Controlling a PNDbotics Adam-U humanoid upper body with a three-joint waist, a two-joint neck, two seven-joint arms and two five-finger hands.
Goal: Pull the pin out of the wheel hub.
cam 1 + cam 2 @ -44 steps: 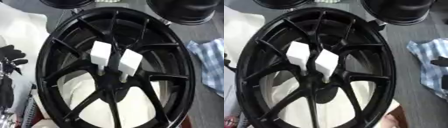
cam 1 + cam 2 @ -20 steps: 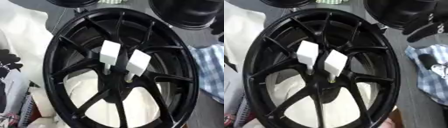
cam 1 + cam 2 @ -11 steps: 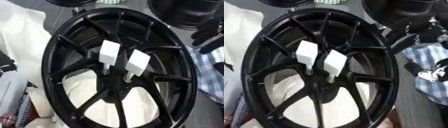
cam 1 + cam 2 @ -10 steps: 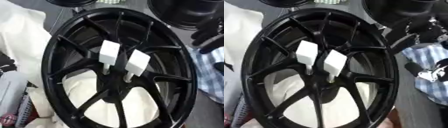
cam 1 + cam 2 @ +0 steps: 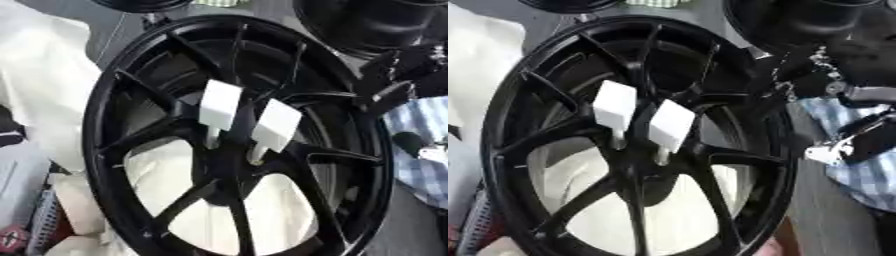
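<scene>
Two white pins stand in the centre of the wheel hub (image 5: 229, 170), side by side and slightly apart: the left pin (image 5: 219, 106) and the right pin (image 5: 276, 125). Each has a flat, matte, block-shaped white head on a thin pale stem that enters a hole in the hub. The wheel (image 5: 131, 95) is a glossy black multi-spoke rim, tilted in view and filling most of the surface; white cloth (image 5: 44, 85) shows beneath it through the spoke openings and along its left edge, and a checked blue cloth (image 5: 859, 175) lies at the right edge. The right hand (image 5: 833, 90) is at the upper right rim of the wheel, well apart from both pins, holding nothing; its black and silver parts overlap, and it cannot be determined whether the fingers are spread or curled. The left hand is partly in view at the left edge. The step in hand appears to be the approach to a pin. Recommended procedure: bring the hand over the rim toward the nearer, right pin, pinch the flat head across its two broad faces, and draw it out along the line of the stem, not sideways, since a tilted pull is likely to bind the stem in its hole. Avoid brushing the neighbouring pin and the raised spokes.
</scene>
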